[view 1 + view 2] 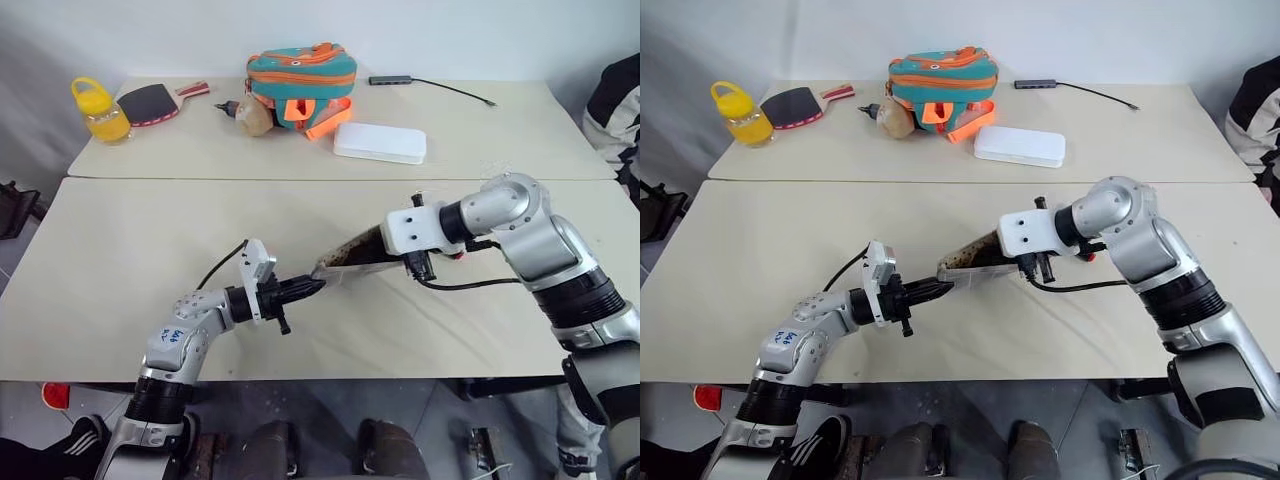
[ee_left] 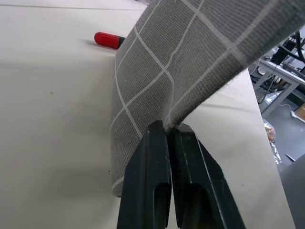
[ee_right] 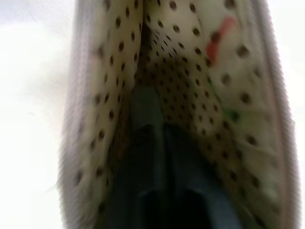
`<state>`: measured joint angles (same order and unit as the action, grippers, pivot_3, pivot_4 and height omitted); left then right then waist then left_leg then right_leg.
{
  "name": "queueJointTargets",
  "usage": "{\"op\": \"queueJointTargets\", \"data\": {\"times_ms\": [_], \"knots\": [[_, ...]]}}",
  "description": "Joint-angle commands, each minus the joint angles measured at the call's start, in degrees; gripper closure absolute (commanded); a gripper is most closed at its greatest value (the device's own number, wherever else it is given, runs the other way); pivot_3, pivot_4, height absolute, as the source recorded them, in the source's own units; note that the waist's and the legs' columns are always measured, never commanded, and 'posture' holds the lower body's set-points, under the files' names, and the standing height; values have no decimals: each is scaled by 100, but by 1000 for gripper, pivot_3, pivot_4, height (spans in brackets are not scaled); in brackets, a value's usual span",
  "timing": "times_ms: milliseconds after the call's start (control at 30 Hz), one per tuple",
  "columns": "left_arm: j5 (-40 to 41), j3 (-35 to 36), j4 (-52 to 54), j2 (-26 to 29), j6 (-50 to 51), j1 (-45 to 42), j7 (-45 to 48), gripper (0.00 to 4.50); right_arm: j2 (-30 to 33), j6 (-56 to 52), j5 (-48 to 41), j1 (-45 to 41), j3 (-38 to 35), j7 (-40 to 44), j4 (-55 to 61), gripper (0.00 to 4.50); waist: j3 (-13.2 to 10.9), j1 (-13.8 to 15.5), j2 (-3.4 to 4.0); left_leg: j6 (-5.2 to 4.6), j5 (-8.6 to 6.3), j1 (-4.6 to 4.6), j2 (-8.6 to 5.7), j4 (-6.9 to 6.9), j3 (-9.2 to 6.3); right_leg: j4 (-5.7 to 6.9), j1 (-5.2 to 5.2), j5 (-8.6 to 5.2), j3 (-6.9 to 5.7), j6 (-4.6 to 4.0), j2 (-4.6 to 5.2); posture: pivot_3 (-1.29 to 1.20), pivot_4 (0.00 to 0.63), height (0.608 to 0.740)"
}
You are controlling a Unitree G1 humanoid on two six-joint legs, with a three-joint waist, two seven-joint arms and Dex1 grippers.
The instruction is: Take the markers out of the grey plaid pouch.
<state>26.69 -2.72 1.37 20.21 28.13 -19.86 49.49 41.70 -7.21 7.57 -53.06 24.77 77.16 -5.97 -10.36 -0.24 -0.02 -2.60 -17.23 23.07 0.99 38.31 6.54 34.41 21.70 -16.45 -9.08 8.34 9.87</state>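
Your left gripper (image 1: 312, 287) has its fingers (image 2: 157, 181) pressed together on the near-left corner of the grey plaid pouch (image 2: 157, 81), pinching the fabric between them, as you can see clearly in the left wrist view where the grid-lined cloth rises out of the black tips. The pouch hangs between your two grippers near the middle of the near tabletop (image 1: 120, 260), lifted off the surface, with its brown lining showing along the open upper edge in the head views. Your right gripper (image 3: 159, 129) is pushed into the pouch's open mouth from the right, pointing down and to the left; in the right wrist view its dark fingers (image 3: 143, 143) lie close together, nearly shut, inside the dotted pale lining, and you cannot tell whether they are pinching anything. Deeper in the pouch, past those fingers, you can make out an orange-red streak and a small green spot, too blurred to name. One of the markers (image 2: 107, 39) lies on the tabletop beyond the pouch, its red end showing beside the fabric in the left wrist view. On the far tabletop, well apart from your arms, sit a teal-and-orange bag (image 1: 300, 80), a white flat box (image 1: 380, 142) just right of it, a yellow bottle (image 1: 100, 110) at the far left with a table-tennis paddle (image 1: 152, 103) beside it, and a grey cabled hub (image 1: 390, 79) toward the far right
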Motion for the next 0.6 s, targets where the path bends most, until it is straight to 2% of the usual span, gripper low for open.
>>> {"op": "queueJointTargets", "data": {"times_ms": [33,233,600], "knots": [[182,179,-135,-151,-22,-17,-62,4500,-222,38,374,-170,162,-190,-260,2987,0,2,0,0,0,0,0,0,0,0,0,0,0,0,0,0,150,740],[384,374,-358,-280,217,-88,-134,4500,-500,70,634,-264,237,-295,-605,2987,0,-2,0,0,0,0,-1,2,0,1,0,0,0,0,0,0,150,740],[352,322,-411,-292,179,-132,-82,4500,-726,-51,900,-306,346,-260,-825,2987,0,-12,0,1,0,-2,-2,8,0,5,-3,0,2,0,-1,0,150,740]]}}
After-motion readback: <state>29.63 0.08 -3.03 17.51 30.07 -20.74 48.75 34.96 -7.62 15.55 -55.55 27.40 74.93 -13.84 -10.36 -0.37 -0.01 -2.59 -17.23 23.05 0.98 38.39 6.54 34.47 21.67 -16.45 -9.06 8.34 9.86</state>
